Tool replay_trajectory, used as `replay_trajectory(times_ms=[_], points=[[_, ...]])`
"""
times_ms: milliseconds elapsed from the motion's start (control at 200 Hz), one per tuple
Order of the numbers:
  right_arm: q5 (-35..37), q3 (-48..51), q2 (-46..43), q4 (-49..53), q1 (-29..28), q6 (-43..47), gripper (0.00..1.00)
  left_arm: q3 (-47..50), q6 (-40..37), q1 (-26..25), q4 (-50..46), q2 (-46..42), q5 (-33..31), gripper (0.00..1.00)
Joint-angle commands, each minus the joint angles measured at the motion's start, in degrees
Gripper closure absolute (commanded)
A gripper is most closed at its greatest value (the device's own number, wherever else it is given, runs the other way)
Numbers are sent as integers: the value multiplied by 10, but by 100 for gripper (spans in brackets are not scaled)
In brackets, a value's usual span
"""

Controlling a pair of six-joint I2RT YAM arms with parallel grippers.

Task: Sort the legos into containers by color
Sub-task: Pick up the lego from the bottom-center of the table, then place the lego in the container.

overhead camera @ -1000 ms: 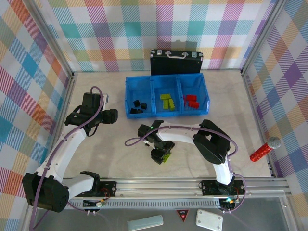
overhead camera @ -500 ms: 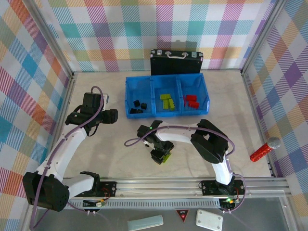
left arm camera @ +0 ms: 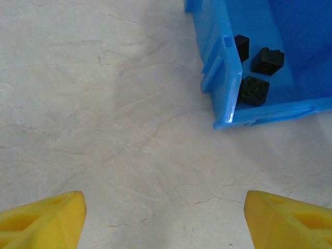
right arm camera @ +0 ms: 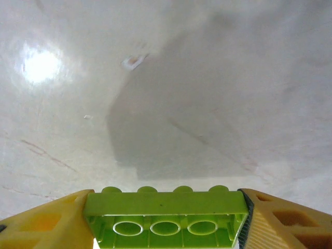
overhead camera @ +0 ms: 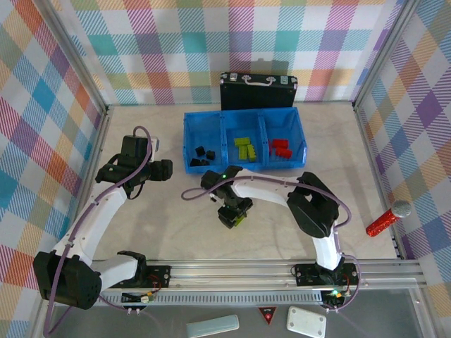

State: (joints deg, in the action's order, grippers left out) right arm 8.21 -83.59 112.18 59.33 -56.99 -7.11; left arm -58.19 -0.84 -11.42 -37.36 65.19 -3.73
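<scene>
Right gripper is clamped on one lime-green brick, held by its short ends, with the studs facing away from the wrist camera and the hollow underside toward it. The brick looks just off the table (its shadow lies apart from it). In the top view it sits in front of the blue bin, apart from the front wall. Left gripper is spread wide with nothing between the fingers, parked just beside the bin's left front corner.

Risks, my judgement:
- The grip is on the ends only, so the brick can pivot or pop out on a fast swing.
- A low carry clips the bin's front wall, which knocks the brick loose or shoves the bin.
- An off-centre release drops green in with black or red, since the dividers are thin.

Counts:
- Bin: one, three compartments.
- Black cubes, left compartment: three are clear in the left wrist view. The top view hints at a fourth, cannot tell.
- Green bricks, middle: about three. They touch, so the split is unclear.
- Red bricks, right: about three, same problem.
- Green in hand: one.
</scene>
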Motion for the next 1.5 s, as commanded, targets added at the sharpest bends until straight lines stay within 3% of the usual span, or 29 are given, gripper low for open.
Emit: replay_trajectory(times_ms=[0,305,515,775,1500], points=[[9,-27,-26,0,23,-25,39,-9,3,10,1,-8,-3,20],[19,-114,-14,4,100,-80,43,-9,2,10,1,-11,-4,20],[20,-212,39,47,152,-111,47,-10,3,9,3,-10,2,20],[36,-278,75,-6,201,-123,51,-8,2,10,3,-17,-6,20],[77,-549,291,-84,272,-101,53,-6,2,10,4,-18,-7,20]])
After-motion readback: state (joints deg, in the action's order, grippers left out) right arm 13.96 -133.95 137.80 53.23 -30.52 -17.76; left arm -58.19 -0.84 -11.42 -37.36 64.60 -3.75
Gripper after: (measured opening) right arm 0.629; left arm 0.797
